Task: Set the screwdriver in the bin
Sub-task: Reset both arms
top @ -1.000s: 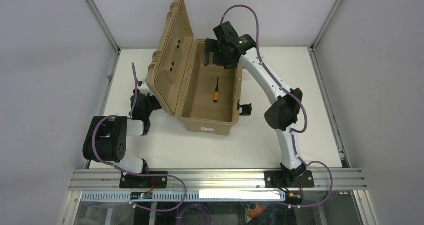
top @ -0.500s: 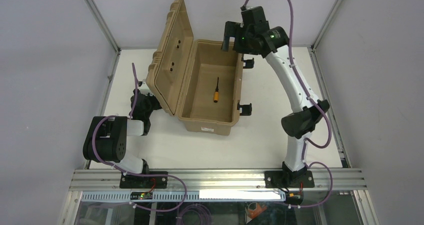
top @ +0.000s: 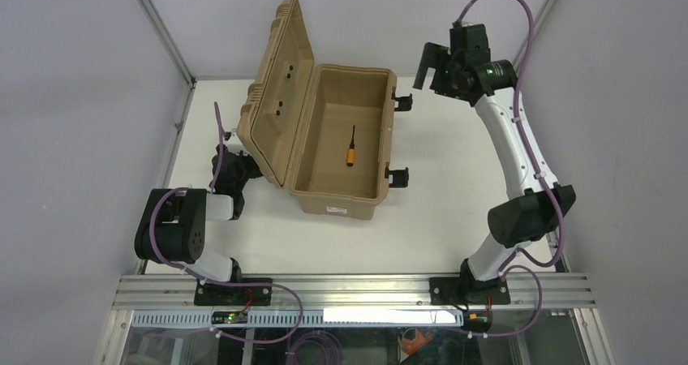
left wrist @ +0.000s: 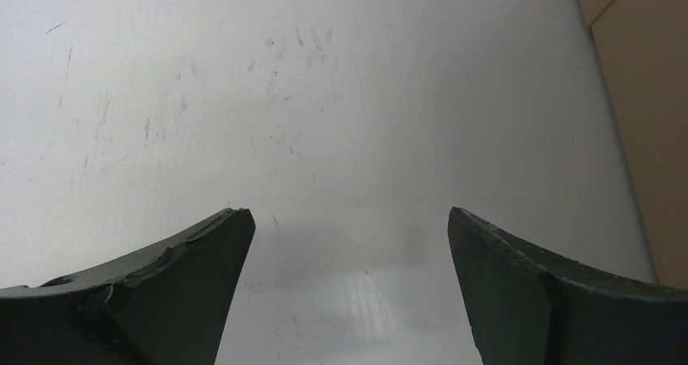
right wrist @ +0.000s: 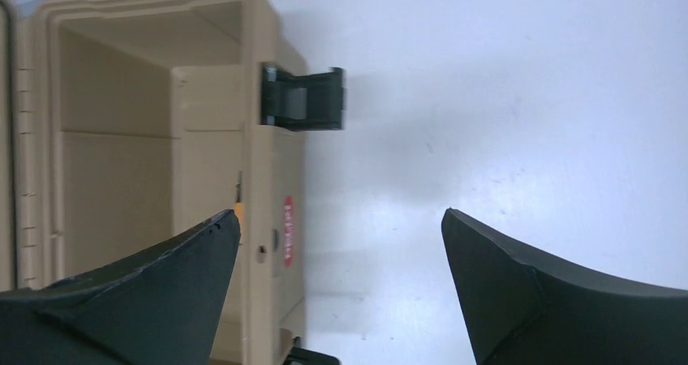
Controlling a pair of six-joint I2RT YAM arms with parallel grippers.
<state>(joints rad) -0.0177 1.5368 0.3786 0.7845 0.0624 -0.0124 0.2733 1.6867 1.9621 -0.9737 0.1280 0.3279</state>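
Your screwdriver (top: 351,148) lies on the floor of the bin (top: 337,205), lid (top: 276,113) up. Your right gripper (right wrist: 341,214) hangs spread and empty, right of the bin. Your left gripper (left wrist: 350,212), also spread and empty, sits low beside the lid.

Tan bin (top: 318,198), black latches (top: 397,176), orange-handled screwdriver (top: 352,146) with black shaft, white table (top: 454,186)

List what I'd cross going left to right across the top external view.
left arm → raised bin lid → screwdriver lying on the bin floor → black latches on the bin's right side → right gripper, open, above the table
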